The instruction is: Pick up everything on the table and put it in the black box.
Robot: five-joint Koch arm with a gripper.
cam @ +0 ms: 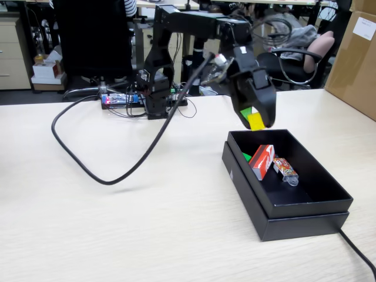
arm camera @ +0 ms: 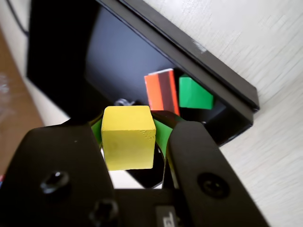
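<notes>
The job looks nearly done: the red pack (cam: 262, 161) already lies inside the black box (cam: 305, 205), below and a little beyond the gripper (cam: 256, 120), with the green cube (arm camera: 194, 93) tucked against the box wall right beside the pack, as the wrist view shows it just past the fingertips. An orange patterned packet (cam: 285, 168) also lies in the box, next to the red pack on the side away from the arm. The table (cam: 117, 235) around the box shows no other loose pieces, only a black cable (cam: 88, 167) trailing back toward the arm's base. What is left, by my reading, is the yellow cube (arm camera: 128, 137): the gripper is clamped on it, jaws pressed against its two opposite faces, holding it in the air just above the near corner of the box, over the opening, so releasing it there should let it fall inside
</notes>
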